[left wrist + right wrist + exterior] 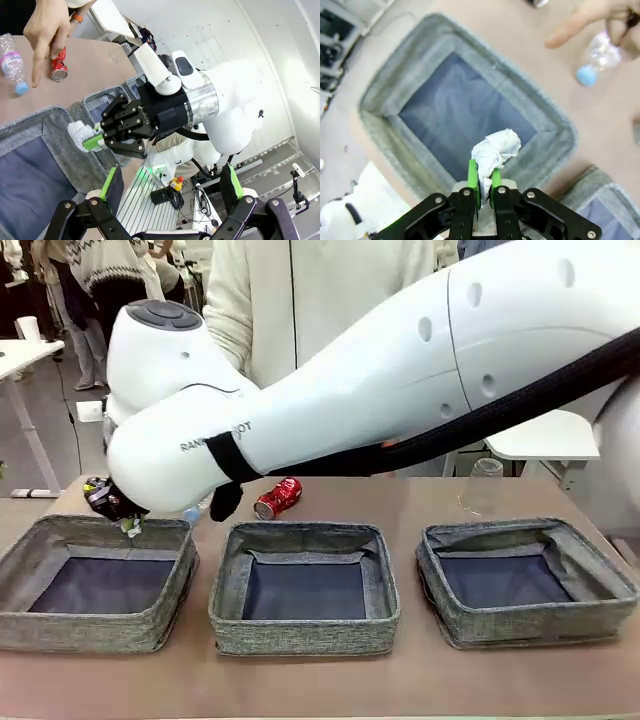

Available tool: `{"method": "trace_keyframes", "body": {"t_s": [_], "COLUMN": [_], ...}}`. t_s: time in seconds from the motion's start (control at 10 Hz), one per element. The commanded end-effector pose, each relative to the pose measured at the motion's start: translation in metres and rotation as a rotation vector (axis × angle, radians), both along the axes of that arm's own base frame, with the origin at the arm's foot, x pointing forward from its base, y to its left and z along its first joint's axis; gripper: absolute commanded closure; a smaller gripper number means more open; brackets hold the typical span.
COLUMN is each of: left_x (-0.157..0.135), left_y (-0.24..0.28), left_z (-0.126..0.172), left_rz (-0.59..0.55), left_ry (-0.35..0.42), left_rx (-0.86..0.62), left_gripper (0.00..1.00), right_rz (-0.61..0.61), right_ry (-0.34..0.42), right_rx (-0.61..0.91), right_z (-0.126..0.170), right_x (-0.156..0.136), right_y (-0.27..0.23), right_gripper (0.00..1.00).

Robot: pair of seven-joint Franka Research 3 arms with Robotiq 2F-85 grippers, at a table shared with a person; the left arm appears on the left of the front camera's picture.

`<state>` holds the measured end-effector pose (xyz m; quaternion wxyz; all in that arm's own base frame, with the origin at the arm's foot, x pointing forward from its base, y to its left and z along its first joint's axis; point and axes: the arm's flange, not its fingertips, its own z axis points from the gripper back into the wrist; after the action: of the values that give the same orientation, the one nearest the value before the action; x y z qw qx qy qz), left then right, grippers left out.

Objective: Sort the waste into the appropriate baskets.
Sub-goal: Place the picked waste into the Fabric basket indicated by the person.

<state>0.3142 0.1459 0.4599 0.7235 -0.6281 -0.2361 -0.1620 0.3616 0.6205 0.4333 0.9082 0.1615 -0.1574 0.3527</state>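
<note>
**Item:** white crumpled paper ball (496, 149), pinched in the right gripper (484, 174), jaws closed tight on it, above the left basket (392, 90).

**Right wrist view:** at 1 o'clock of the ball, a person's hand (600, 22) points beside the blue-capped bottle (594, 62).

**Front view:** three baskets in a row on the counter (300, 680). The crushed red can (278, 498) lies at 12 o'clock of the middle basket (304, 635).

**Left wrist view:** left gripper (170, 186), jaws spread wide, holding nothing.

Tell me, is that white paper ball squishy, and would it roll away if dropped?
Probably squishy: the paper ball is crumpled, and the right gripper squeezes it thin. Likely light, being just paper. It probably wouldn't roll far; its lumpy shape and the basket below should stop it.
</note>
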Motion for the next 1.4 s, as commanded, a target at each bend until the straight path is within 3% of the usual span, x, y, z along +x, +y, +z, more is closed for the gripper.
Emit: {"method": "trace_keyframes", "body": {"t_s": [0.0, 0.2, 0.3, 0.4, 0.5, 0.6, 0.7, 1.3], "left_x": [0.0002, 0.0002, 0.0002, 0.0002, 0.0002, 0.0002, 0.0002, 0.0002], "left_y": [-0.0008, -0.0008, -0.0008, -0.0008, -0.0008, -0.0008, -0.0008, -0.0008], "left_z": [0.0024, 0.0024, 0.0024, 0.0024, 0.0024, 0.0024, 0.0024, 0.0024], "left_rz": [0.000, 0.000, 0.000, 0.000, 0.000, 0.000, 0.000, 0.000], "left_ry": [-0.022, -0.022, -0.022, -0.022, -0.022, -0.022, -0.022, -0.022], "left_rx": [-0.018, -0.018, -0.018, -0.018, -0.018, -0.018, -0.018, -0.018], "left_gripper": [0.00, 0.00, 0.00, 0.00, 0.00, 0.00, 0.00, 0.00], "right_rz": [0.049, 0.045, 0.022, 0.033, 0.032, 0.033, 0.031, 0.012], "right_ry": [0.059, 0.057, 0.054, 0.060, 0.064, 0.064, 0.063, 0.093], "right_rx": [-0.020, -0.014, 0.000, 0.007, 0.012, 0.011, 0.014, -0.005], "right_z": [-0.0034, -0.0018, -0.0020, -0.0028, -0.0038, -0.0041, -0.0042, -0.0060], "right_x": [-0.0066, -0.0073, -0.0064, -0.0067, -0.0066, -0.0070, -0.0069, -0.0043], "right_y": [-0.0061, -0.0078, -0.0091, -0.0095, -0.0091, -0.0087, -0.0093, -0.0111], "right_gripper": [0.90, 0.90, 0.30, 0.30, 0.00, 0.27, 0.00, 0.00]}}
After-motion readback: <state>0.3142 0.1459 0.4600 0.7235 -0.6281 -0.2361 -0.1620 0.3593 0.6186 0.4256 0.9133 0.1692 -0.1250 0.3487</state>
